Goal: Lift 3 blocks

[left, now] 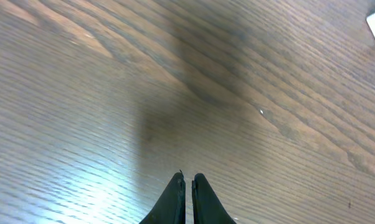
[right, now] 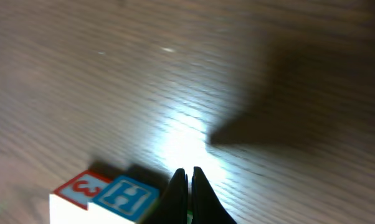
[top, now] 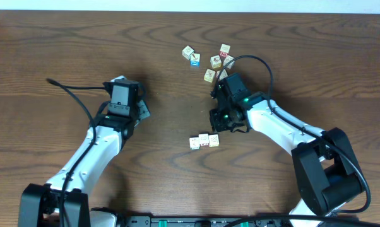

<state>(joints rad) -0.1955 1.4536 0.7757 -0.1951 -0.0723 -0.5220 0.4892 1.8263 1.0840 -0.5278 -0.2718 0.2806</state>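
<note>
2 arms on a brown wood desk (top: 64, 44), 2 tools, 10 small cubes counted in overhead view.

R tool (right: 189, 174): tips pressed together, narrow, nothing betw. them. It hangs low over the desk, with its shadow right under it.

L tool (left: 187, 180): also pinched to a thin slit and holding nothing. It sits well apart from the R tool, off to the L, over bare wood.

3 blocks (top: 204, 139): pale, equal size, lined up side by side in 1 short row and touching or nearly so. They rest flat on the desk just beside the R tool on the robot's near side, and none is lifted. Can't tell from above if the tool touches the row.

7 other cubes (top: 209, 75): a loose scatter on the far side of the R tool, some just beside its wrist, some further out. 1 of them has a bright blue face (top: 195, 59), on the cluster's L edge, next to a pale one (top: 188, 52). Prints are too small to read.

2 black cables are seen, 1 per arm, and the R one loops over the scatter.
</note>
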